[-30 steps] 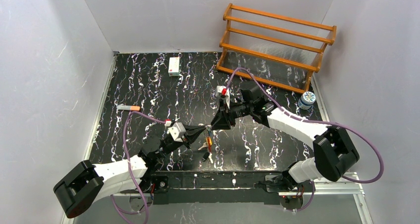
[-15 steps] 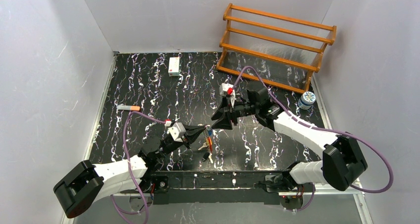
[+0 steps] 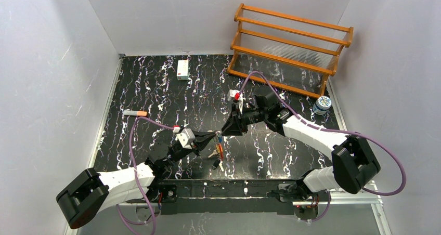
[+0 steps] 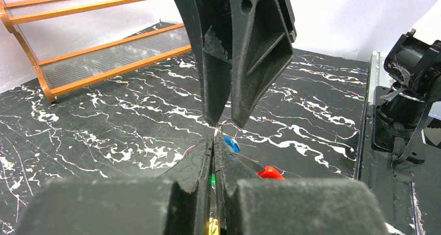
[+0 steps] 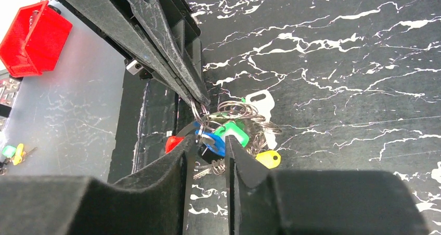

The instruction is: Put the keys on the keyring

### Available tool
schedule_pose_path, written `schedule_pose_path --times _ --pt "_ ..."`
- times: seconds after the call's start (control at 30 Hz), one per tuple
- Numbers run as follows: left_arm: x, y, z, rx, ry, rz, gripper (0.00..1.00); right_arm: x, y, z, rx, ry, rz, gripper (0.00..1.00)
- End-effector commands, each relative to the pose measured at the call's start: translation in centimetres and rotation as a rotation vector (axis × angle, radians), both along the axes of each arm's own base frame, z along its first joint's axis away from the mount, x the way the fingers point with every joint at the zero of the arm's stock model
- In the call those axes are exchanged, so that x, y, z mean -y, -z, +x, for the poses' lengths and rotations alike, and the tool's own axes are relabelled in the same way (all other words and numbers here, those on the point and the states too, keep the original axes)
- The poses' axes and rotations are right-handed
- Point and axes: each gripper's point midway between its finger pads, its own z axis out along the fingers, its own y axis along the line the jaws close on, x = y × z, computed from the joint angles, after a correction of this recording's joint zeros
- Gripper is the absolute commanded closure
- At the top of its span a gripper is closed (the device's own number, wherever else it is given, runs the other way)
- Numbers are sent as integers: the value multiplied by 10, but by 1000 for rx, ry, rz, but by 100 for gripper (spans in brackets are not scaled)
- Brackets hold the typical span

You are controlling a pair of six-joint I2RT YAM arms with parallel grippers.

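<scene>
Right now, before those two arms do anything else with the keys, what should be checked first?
1. Is the left tool shut on the keyring wire? Ok.
2. Is the blue-tagged key lined up with the gap of the right tool? Ok.
3. Is the right tool actually gripping that key? Not yet.
4. Is the green-tagged key threaded on the ring? Cannot tell; it sits tangled in the cluster.
5. Are the marker and the white box well away from both tools? Ok.
</scene>
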Motion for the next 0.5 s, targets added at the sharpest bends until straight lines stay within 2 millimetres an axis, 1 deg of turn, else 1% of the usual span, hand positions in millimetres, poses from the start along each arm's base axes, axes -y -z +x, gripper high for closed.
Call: schedule_pose_path --times 0.0,0.3,0.4,0.47 --pt "-2 -15 -2 40 -3 -47 100 -6 -10 2 12 -15 24 68" --pt "-2 -15 -2 42 -2 -50 100 -7 -7 0 -15 -24 30 89" --pt "-3 -15 -2 42 -3 -49 100 -8 -8 0 -16 -27 32 91" --pt "-3 -15 -2 43 -3 -50 100 -7 -11 -1 -10 -31 38 88"
